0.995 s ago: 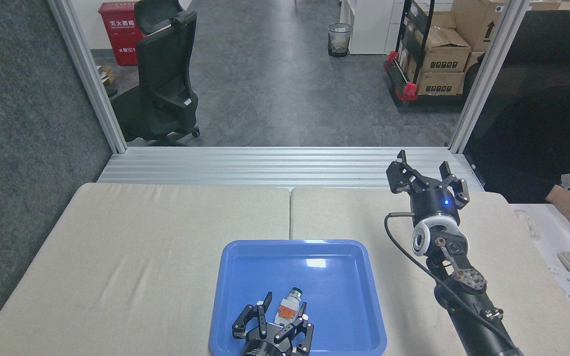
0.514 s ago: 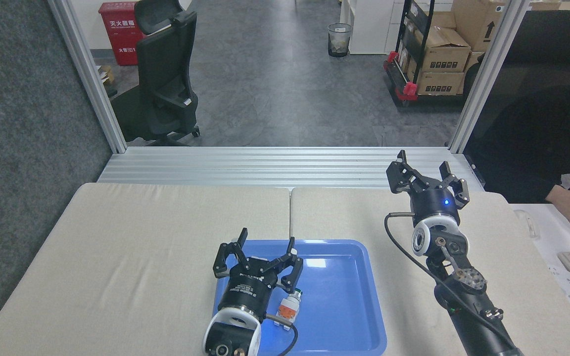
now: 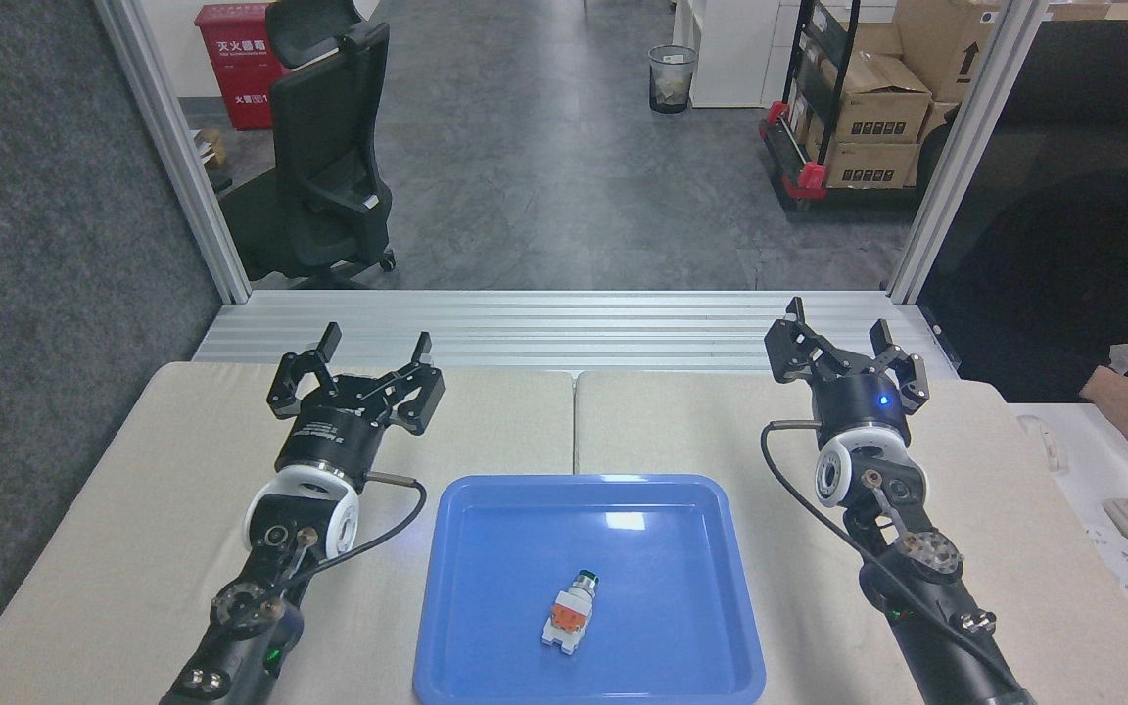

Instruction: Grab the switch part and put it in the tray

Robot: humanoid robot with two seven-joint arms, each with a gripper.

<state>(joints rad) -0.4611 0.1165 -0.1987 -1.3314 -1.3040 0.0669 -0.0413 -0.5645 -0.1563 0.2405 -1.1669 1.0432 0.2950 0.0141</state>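
Left hand (image 3: 356,367) has withdrawn; switch part (image 3: 570,615) lies in tray (image 3: 486,509).

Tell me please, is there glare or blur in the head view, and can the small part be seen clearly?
Head view: a white glare patch sits on the glossy blue plastic tray near its far edge; the small white switch part with orange middle is sharp and casts a faint shadow; both open claws, left and right, show no motion blur; lighting is even.
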